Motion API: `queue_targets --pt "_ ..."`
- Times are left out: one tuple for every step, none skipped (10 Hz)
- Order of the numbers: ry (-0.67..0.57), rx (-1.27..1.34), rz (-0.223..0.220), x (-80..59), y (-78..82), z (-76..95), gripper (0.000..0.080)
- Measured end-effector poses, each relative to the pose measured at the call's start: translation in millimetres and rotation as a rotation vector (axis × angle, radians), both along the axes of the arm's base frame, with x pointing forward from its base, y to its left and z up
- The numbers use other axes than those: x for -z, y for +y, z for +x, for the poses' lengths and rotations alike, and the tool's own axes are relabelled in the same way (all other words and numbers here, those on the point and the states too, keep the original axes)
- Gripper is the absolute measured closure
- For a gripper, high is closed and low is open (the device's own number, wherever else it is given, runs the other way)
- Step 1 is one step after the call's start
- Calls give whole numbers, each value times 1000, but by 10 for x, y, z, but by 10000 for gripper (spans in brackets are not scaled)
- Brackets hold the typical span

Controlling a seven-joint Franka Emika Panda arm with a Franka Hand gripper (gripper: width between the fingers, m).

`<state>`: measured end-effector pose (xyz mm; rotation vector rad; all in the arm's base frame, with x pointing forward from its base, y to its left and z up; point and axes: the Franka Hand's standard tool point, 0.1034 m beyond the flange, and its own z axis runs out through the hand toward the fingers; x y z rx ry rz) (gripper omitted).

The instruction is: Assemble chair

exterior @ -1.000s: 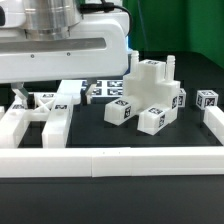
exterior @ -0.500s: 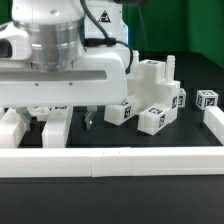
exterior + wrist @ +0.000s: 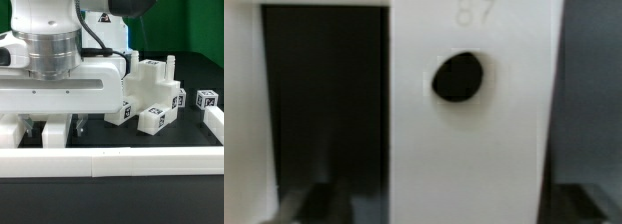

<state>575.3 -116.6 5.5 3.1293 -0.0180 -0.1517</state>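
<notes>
One arm (image 3: 50, 45) hangs low over the chair frame (image 3: 54, 131).

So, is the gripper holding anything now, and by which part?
Nothing seems held yet. The gripper stands open around a white chair piece, and a dark gap shows at each side of the piece.

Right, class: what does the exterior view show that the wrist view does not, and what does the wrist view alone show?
Only the exterior view shows the white robot arm, the stacked cluster of chunky white tagged chair pieces, the small white tagged cube and the long low white border rail. Only the wrist view shows a dark oval hole in a flat white plastic part, with faint numerals near it. Both show matte-white plastic against a dark background. The wrist view's part is the white chair piece under the arm at the left of the exterior view.
</notes>
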Motion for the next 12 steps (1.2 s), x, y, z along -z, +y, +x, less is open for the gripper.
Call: queue_targets --pt "0 0 1 -1 11 4 517" --pt "0 -2 2 0 25 6 517" --pt "-1 -3 2 0 37 8 517" --pt "-1 -5 4 -10 61 15 517" --pt "-6 -9 8 -76 98 40 517" --pt "-11 -11 16 -198 129 67 517" --pt "-10 -17 30 -356 159 80 517" --pt "-7 -26 49 -570 189 96 517" --pt "-13 -35 64 -779 207 118 517" --pt "-23 -41 73 -951 228 146 515" --pt "-31 -43 83 -1095 250 165 515" --pt "-36 -43 88 -1181 262 177 515"
